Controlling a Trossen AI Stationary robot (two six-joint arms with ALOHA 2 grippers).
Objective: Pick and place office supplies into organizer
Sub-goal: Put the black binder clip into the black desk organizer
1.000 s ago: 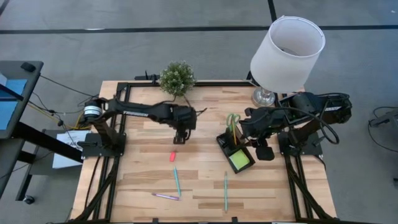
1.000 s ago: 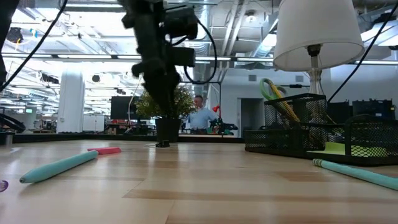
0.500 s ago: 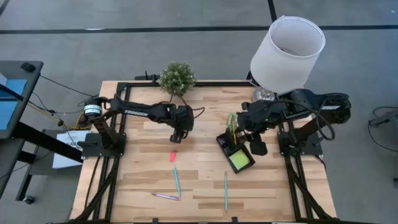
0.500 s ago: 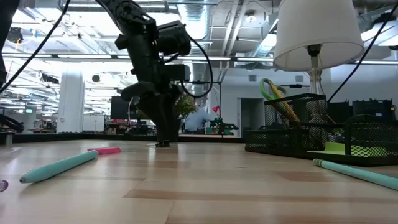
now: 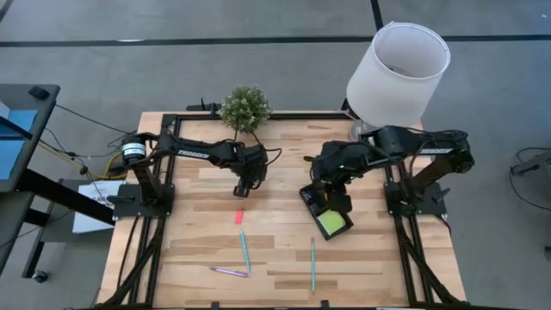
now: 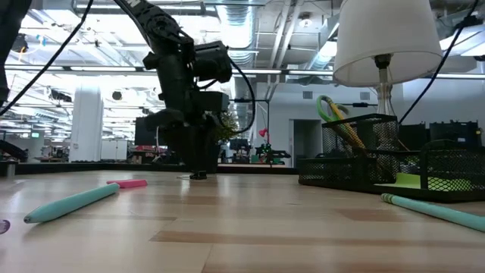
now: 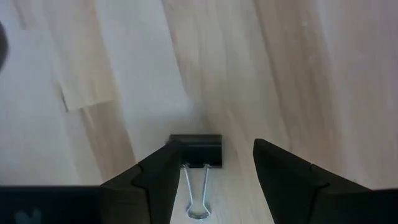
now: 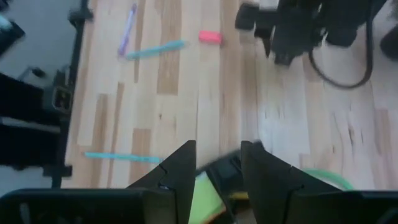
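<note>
Left gripper [image 7: 208, 180] low over a black binder clip [image 7: 196, 151] on the bare wood, well apart from the organizer [image 5: 325, 211], between it and the left arm's base; fingers spread to either side of the clip, nothing held yet. Probably light, stiff and small, prone to skid; best pinched across the black body, not the springy wire loops. Right gripper [image 8: 214, 165] over the organizer, parted, nothing seen held
</note>
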